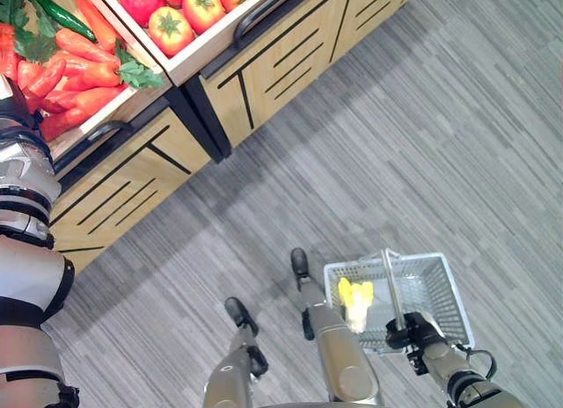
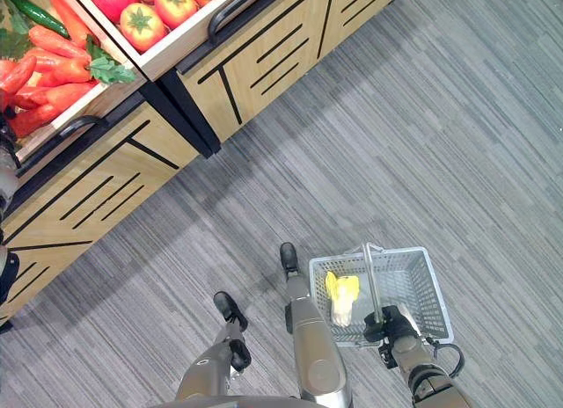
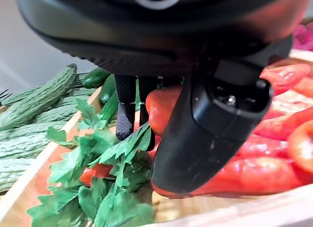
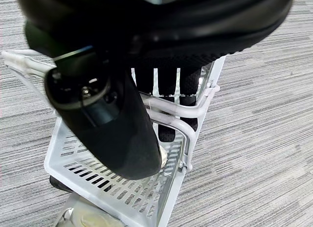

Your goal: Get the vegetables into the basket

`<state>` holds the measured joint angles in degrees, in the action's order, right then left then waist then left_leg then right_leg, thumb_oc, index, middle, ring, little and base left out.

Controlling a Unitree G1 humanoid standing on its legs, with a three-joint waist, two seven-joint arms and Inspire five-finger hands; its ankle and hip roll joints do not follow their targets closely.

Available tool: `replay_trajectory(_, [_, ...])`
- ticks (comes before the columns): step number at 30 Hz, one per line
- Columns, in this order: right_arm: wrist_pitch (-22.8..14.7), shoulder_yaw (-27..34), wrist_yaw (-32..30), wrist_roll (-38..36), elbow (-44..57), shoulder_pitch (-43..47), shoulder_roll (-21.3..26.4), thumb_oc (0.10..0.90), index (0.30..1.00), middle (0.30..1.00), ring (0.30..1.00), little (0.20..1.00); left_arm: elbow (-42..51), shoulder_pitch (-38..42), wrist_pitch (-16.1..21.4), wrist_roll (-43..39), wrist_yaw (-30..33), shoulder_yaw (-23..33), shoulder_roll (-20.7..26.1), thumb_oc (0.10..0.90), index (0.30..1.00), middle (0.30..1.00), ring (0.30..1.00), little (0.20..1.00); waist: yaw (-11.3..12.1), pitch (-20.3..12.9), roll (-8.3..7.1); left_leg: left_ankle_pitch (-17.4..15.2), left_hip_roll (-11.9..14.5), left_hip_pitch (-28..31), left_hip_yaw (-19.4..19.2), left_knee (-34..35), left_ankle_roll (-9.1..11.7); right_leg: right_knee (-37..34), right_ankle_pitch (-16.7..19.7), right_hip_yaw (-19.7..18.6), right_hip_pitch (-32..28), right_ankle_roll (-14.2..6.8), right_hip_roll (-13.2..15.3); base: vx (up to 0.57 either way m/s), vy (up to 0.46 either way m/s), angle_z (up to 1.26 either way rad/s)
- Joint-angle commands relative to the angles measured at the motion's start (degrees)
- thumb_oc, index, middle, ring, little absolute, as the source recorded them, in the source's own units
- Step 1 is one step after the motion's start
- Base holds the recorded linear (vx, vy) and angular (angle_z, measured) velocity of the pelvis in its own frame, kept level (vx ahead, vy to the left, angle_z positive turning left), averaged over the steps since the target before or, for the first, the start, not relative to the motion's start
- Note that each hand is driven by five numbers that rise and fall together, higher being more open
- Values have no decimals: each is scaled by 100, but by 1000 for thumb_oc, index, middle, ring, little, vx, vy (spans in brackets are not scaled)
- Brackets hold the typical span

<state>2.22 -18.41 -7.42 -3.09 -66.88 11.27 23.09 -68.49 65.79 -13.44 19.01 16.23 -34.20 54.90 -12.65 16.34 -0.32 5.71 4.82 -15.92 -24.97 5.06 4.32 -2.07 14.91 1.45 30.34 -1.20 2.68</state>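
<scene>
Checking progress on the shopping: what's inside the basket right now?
Inside the basket lies one yellow-and-white leafy vegetable, near its left end. The right hand, curled round the handle, covers part of the near side, so anything beneath it can't be seen.

The basket [image 1: 440,285] is white perforated plastic with a smooth handle [image 4: 176,120]. The crates [image 1: 189,61] and cabinets [image 1: 281,61] look like pale matt wood. The peppers [image 3: 254,175] and tomatoes [image 1: 170,27] shine glossy. The floor [image 1: 422,144] is striped grey, matt.

Red peppers [image 3: 264,173] and green leaves [image 3: 105,183] are lying under the black left hand [image 3: 210,114]; the black right hand [image 4: 107,114] is gripping a white basket [image 4: 122,192] holding something yellow [image 1: 355,294].
</scene>
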Motion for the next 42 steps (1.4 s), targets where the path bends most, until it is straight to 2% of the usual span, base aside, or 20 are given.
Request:
replay_trajectory(1, [133,-86,-48,-25,-203,-263,122,400,300,300,300,300,103,31,-11,-103,238,179,321,400,300,300,300,300,11,-50,-69,125,87,32,602,-6,228,-120,-301,-116,-364,-773,116,0,0,0])
replay_trajectory(11, [209,39,-32,158,-184,-404,118,400,300,300,300,300,1387,-728,50,-213,570,794,434,400,300,300,300,300,147,-149,-117,48,93,317,739,-6,210,-121,-405,-1,-732,-749,137,0,-8,5])
replay_trajectory(18, [292,214,-7,337,-191,-529,103,400,300,300,300,300,2629,-1632,85,-119,734,1528,511,400,300,300,300,300,255,-255,-173,-14,97,582,843,-6,185,-135,-518,80,-1073,-724,171,-5,5,10])
replay_trajectory(19, [320,282,12,399,-227,-565,102,400,300,300,300,300,3030,-1890,76,-3,753,1732,545,400,300,300,300,300,296,-308,-191,-37,90,647,875,-6,168,-138,-553,97,-1164,-714,178,-19,22,10])
replay_trajectory(26, [366,384,28,504,-283,-631,100,400,300,300,300,300,3703,-2348,126,65,811,2163,517,400,300,300,300,300,348,-412,-216,-33,57,725,926,-6,145,-153,-565,129,-1283,-707,196,-20,6,7])
replay_trajectory(27, [399,520,20,525,-297,-666,76,400,300,300,300,300,4173,-2740,190,50,885,2504,416,400,300,300,300,300,416,-469,-243,-59,38,796,953,-6,129,-150,-587,159,-1363,-710,216,-16,17,3])
replay_trajectory(28, [401,496,21,528,-292,-669,97,400,300,300,300,300,4238,-2847,174,68,870,2599,408,400,300,300,300,300,394,-468,-228,-63,38,812,949,-6,128,-152,-588,155,-1378,-711,215,0,0,0])
replay_trajectory(31, [475,649,43,598,-305,-699,89,400,300,300,300,300,4926,-3666,326,-184,849,3162,-67,400,300,300,300,300,452,-588,-212,-127,8,987,981,-6,91,-121,-651,172,-1555,-715,249,0,0,0])
replay_trajectory(34, [526,746,65,634,-319,-743,85,400,300,300,300,300,5308,-4087,398,-269,760,3374,-381,400,300,300,300,300,463,-668,-200,-176,-6,1108,994,-6,73,-112,-685,176,-1686,-724,280,0,0,0])
replay_trajectory(36, [600,908,96,695,-361,-785,23,400,300,300,300,300,5708,-4671,503,-483,687,3682,-902,400,300,300,300,300,500,-818,-181,-289,-41,1298,1012,-17,32,-89,-782,204,-1882,-733,302,22,17,0])
replay_trajectory(37, [603,888,98,698,-353,-791,40,400,300,300,300,300,5762,-4738,487,-471,671,3736,-921,400,300,300,300,300,482,-826,-177,-253,-47,1291,1004,-8,31,-91,-755,197,-1869,-726,306,20,34,-1])
replay_trajectory(39, [638,1010,111,756,-358,-808,-2,400,300,300,300,300,6335,-5224,583,-560,562,3874,-1477,400,300,300,300,300,502,-990,-166,-325,-83,1437,1044,-22,-15,-53,-812,199,-2008,-735,346,0,0,0])
replay_trajectory(42, [677,1100,137,815,-384,-837,-15,400,300,300,300,300,6774,-5622,628,-539,353,3983,-1766,400,300,300,300,300,525,-1154,-157,-398,-109,1579,1061,-36,-55,-39,-866,226,-2176,-751,386,16,38,5])
